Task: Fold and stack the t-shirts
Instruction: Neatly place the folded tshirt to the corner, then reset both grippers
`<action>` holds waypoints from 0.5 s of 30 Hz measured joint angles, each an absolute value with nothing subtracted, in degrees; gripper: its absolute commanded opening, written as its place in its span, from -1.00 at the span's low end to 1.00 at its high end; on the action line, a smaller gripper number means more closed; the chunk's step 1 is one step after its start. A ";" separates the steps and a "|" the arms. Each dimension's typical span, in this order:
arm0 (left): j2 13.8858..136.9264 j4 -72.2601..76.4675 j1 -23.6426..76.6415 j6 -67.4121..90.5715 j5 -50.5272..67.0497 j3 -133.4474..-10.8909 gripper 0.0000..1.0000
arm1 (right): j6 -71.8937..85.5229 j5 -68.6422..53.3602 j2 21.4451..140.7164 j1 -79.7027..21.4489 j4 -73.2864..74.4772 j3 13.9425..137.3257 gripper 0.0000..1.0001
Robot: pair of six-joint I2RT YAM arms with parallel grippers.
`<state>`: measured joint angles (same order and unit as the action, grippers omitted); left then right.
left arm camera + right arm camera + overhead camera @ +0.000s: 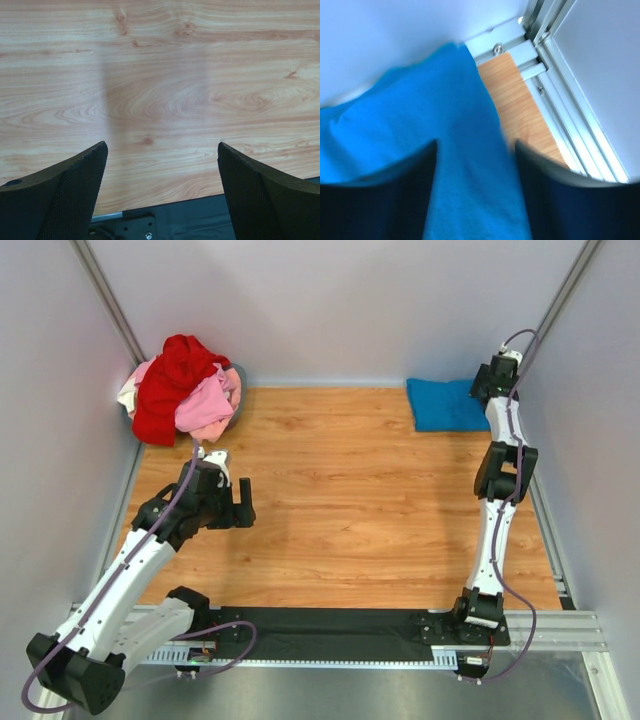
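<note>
Right wrist: t-shirt [420, 115] perhaps under pincer [475, 150]

**Blur and buried cloth**

The right wrist view is smeared: the right end effector [475, 145] shows only as dark, soft-edged fingers [380, 210], and the blue t-shirt [420, 150] runs off the left and bottom edges. From above, the whitish t-shirt [127, 395] is mostly buried under the red t-shirt [170, 380] and pink t-shirt [205, 408].

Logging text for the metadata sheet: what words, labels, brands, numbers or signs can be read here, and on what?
None readable. No print, tag or label shows on the blue t-shirt, the heap of red, pink and whitish t-shirts, or the wooden table; nothing elsewhere in any view.
</note>
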<state>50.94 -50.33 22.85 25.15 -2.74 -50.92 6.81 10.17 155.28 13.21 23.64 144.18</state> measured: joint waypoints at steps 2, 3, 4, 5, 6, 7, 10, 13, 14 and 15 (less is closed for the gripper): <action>50.92 -50.33 22.85 25.15 -2.74 -50.92 0.94 | 6.72 11.60 155.28 13.23 22.20 144.16 0.75; 50.83 -50.33 22.85 25.15 -2.72 -50.92 0.94 | 6.81 12.16 155.20 13.26 21.23 144.14 0.83; 50.72 -50.33 22.85 25.15 -2.72 -50.89 0.94 | 6.96 12.67 155.04 13.28 20.45 143.81 0.88; 50.54 -50.30 22.85 25.15 -2.70 -50.89 0.94 | 7.18 13.19 154.32 13.32 19.57 142.69 0.95; 50.26 -50.30 22.85 25.15 -2.68 -50.87 0.94 | 7.44 13.65 153.25 13.34 19.27 140.92 0.96; 49.91 -50.28 22.85 25.15 -2.66 -50.83 0.96 | 7.77 14.13 152.07 13.39 19.11 139.15 0.98; 48.58 -50.28 22.87 25.10 -2.37 -50.54 0.98 | 9.54 14.46 146.47 13.50 18.68 131.94 1.00; 46.72 -50.15 23.18 25.08 -2.02 -50.30 0.99 | 12.51 13.15 139.31 13.65 18.74 126.08 1.00; 45.95 -50.13 23.33 25.08 -2.00 -50.26 0.99 | 13.82 12.32 136.68 13.65 18.68 124.68 1.00; 45.12 -50.00 23.51 25.08 -1.98 -50.22 0.99 | 15.00 11.53 133.71 13.65 18.85 123.28 1.00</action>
<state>45.12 -50.00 23.51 25.08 -1.98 -50.22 15.00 11.53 133.71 13.65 18.85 123.28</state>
